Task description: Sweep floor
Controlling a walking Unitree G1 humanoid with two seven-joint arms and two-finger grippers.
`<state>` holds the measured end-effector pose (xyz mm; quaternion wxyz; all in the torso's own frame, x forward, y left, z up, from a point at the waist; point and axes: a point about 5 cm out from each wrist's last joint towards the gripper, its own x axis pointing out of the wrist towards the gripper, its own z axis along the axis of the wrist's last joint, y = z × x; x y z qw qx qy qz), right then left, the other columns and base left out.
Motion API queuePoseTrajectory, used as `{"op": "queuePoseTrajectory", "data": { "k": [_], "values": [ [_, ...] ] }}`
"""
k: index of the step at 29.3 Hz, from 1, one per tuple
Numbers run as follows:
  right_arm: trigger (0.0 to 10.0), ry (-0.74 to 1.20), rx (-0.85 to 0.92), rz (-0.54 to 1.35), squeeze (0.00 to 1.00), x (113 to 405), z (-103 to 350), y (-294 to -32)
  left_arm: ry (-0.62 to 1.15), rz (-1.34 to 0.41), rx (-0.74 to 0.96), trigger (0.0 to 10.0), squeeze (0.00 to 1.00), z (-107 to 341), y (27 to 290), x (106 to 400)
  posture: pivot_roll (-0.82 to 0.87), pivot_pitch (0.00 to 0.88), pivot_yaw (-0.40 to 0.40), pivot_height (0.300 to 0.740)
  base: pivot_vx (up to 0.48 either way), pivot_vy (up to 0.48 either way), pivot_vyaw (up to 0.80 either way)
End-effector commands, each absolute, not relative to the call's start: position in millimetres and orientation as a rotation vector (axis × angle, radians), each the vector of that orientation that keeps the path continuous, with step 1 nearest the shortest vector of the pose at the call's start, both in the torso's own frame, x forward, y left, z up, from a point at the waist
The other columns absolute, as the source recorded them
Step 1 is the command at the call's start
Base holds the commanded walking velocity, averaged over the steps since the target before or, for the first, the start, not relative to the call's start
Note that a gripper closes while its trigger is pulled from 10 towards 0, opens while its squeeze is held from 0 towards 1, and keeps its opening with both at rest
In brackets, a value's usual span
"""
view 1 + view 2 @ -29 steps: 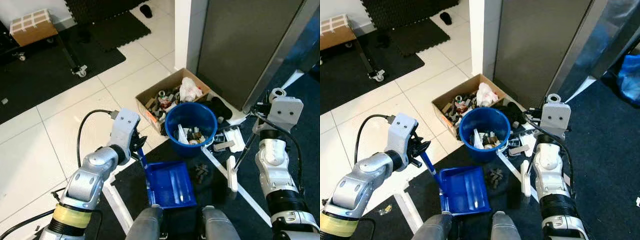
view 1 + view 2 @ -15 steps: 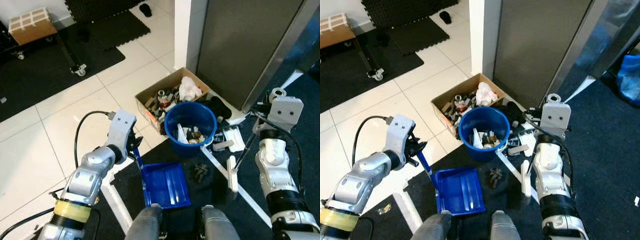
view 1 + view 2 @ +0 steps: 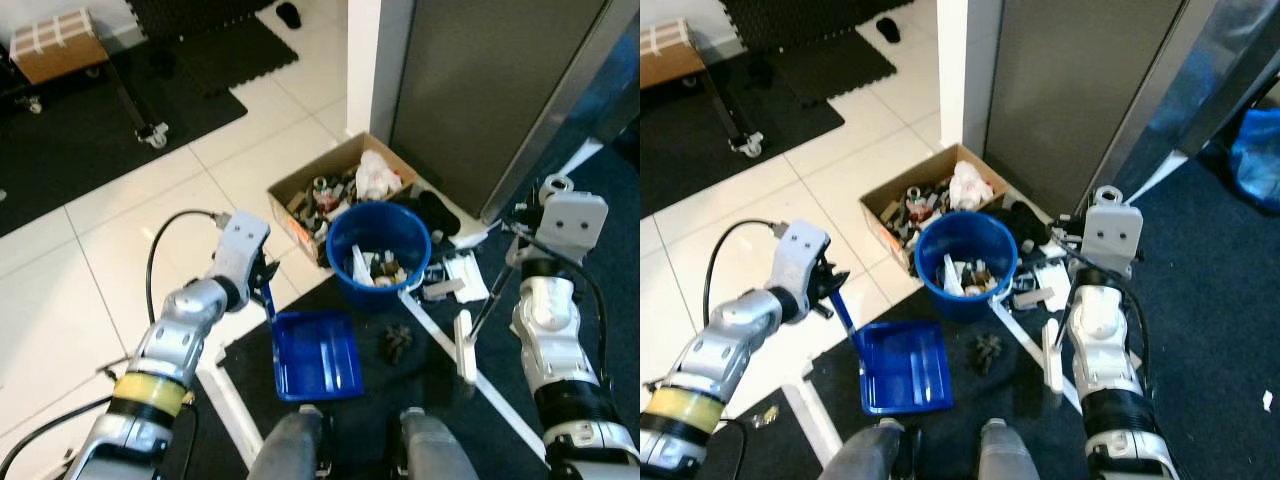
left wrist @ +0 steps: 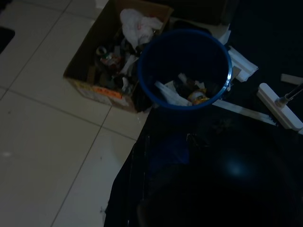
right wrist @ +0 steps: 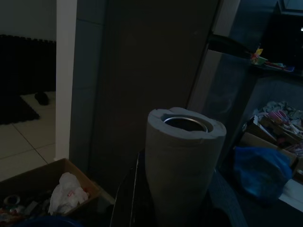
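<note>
- Left tool (image 3: 262,283) closed around the blue dustpan handle (image 3: 268,300); dustpan (image 3: 315,354) lies flat on the dark mat (image 3: 420,370), mouth toward the debris.
- Right tool (image 3: 1072,243) holds the thin broom shaft (image 3: 487,300), as far as the dim wrist view lets me judge; a grey padded handle end (image 5: 182,161) stands between its fingers. White broom head (image 3: 464,345) rests on the mat, near the robot's right side.
- Small dark debris clump (image 3: 398,343) sits on the mat between dustpan and broom head, just in front of the blue bucket (image 3: 378,250).
- Bucket already carries scraps; cardboard box (image 3: 335,190) of litter touches it behind.
- To do well: keep the pan lip pressed to the mat and steady, draw the broom head toward the robot's left in a short low stroke so the clump rides onto the pan.
- Risk: a stroke angled forward could push bits under the bucket or over the white floor tape (image 3: 440,335).
</note>
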<state>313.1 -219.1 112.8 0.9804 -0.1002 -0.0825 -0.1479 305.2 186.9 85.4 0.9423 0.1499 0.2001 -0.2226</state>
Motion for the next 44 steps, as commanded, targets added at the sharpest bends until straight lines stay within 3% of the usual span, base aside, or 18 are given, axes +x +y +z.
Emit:
{"op": "queuePoseTrajectory", "data": {
  "k": [1,17,28,39,44],
  "values": [
    [10.0,-0.198,-0.217,-0.294,0.0,314,120,-220,0.376,-0.462,0.341,10.0,0.0,91,191,308,-0.05,0.144,0.012,0.74,0.0,0.0,0.0],
    [10.0,-0.208,-0.222,-0.296,0.0,315,123,-221,0.275,-0.644,0.36,10.0,0.0,104,175,313,-0.06,0.13,0.014,0.74,0.0,0.0,0.0],
    [10.0,-0.209,-0.224,-0.287,0.0,316,123,-220,0.287,-0.617,0.328,10.0,0.0,91,181,314,-0.06,0.129,0.006,0.74,0.0,0.0,0.0],
    [10.0,-0.214,-0.239,-0.267,0.0,316,127,-221,0.431,-0.528,0.249,10.0,0.0,53,200,296,-0.07,0.145,-0.014,0.74,0.0,0.0,0.0],
    [10.0,-0.211,-0.211,-0.184,0.0,319,126,-208,0.436,-0.515,0.245,10.0,0.0,49,206,292,-0.06,0.147,-0.013,0.74,0.0,0.0,0.0]
  ]
}}
